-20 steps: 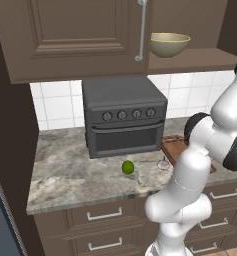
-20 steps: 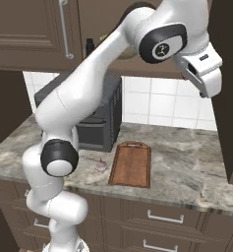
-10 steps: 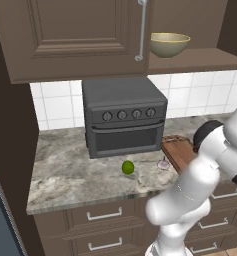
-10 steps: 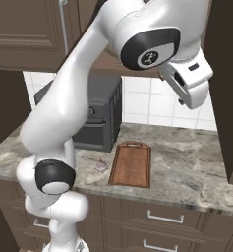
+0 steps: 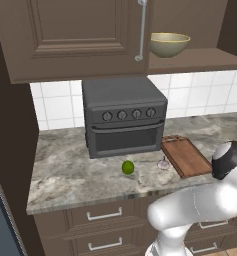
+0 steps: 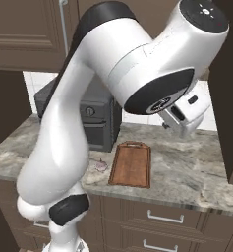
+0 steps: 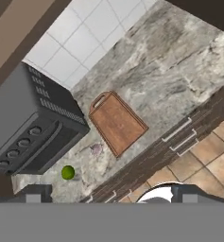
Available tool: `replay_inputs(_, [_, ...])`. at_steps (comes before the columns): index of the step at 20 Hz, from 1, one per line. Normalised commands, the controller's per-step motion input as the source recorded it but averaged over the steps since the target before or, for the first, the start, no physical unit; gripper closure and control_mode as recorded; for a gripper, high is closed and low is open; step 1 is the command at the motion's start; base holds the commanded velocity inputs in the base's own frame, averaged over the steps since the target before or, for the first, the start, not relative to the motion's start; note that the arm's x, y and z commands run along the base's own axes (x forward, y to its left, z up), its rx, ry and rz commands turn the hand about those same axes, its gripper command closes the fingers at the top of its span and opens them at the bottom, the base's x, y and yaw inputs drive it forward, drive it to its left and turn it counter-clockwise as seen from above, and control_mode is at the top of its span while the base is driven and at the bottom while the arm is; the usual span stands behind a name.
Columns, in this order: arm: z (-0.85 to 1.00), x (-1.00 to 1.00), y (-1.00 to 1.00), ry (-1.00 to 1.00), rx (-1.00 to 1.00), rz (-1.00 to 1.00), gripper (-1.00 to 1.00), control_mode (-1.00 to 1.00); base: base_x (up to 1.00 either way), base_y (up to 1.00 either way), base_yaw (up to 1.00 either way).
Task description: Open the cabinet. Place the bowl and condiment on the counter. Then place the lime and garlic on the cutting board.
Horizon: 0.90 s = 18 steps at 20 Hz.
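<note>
1. The white arm's two-finger gripper (image 6: pixel 186 129) hangs over the right end of the grey-beige marbled stone counter (image 5: pixel 70 170), fingers spread wide with nothing between them: released, empty.
2. In the hand view the gripper (image 7: pixel 111 193) looks down at a slant, and the two dark finger tips (image 7: pixel 35 191) stand far apart at the bottom.
3. The large dark brown wooden wall cabinet (image 5: pixel 75 35) is open on its right side. The left door is shut, its long silver bar handle (image 5: pixel 141 30) beside the open shelf.
4. The key relation: the wide pale olive-beige bowl (image 5: pixel 170 44) sits on that open shelf, well above the gripper and off to its left. I judge the next reach has to go up and in, not down.
5. Down on the counter, the small bright green lime (image 5: pixel 128 167) lies in front of the dark grey toaster oven (image 5: pixel 124 117).
6. The small pale whitish-pink garlic bulb (image 5: pixel 163 164) rests just beside the left edge of the flat reddish-brown wooden cutting board (image 5: pixel 186 156). Neither is on it.
7. The board's long axis runs from counter front to wall, handle end at the wall, with the gripper to its right.
8. Against a second ago: the hand has dropped from cabinet height near the swung door to tile level, and the elbow is still high. Bowl, lime, garlic and board have not moved.
</note>
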Motion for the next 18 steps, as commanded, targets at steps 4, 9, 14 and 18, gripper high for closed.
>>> replay_inputs(4, [-0.96,-0.43,0.93,-0.27,-0.21,0.10,-1.00,-1.00,0.00,0.00,0.00])
replay_inputs(9, [-0.88,-0.32,1.00,-0.24,-0.16,0.08,-1.00,-1.00,0.00,0.00,0.00])
replay_inputs(14, [-0.86,-0.09,1.00,-0.21,-0.16,0.04,-1.00,-1.00,0.00,0.00,0.00])
replay_inputs(18, [-0.73,-0.02,1.00,-0.14,-0.13,0.05,-1.00,-1.00,0.00,0.00,0.00])
